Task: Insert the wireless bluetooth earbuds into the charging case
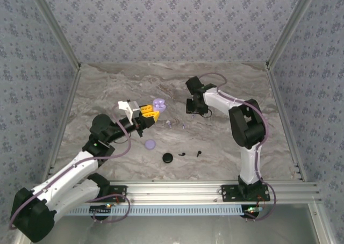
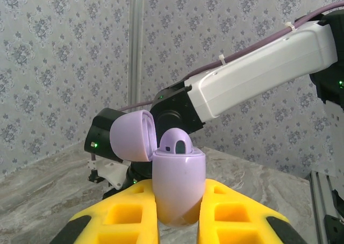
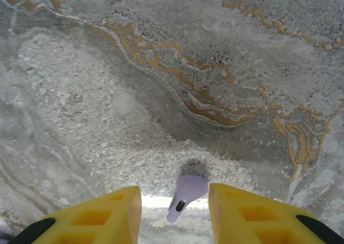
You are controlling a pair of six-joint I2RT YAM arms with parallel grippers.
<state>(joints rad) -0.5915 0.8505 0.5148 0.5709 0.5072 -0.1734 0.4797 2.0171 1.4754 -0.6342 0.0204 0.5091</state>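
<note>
Loose earbuds too small; orientation unclear.

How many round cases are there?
3. An open lilac case sits in the left gripper; a shut lilac case lies on the table; a black case lies right of it. None seems hidden.

Left arm stretched forward, left gripper clamped on the lilac charging case; right arm folded, right gripper pointing down, fingers apart
</note>
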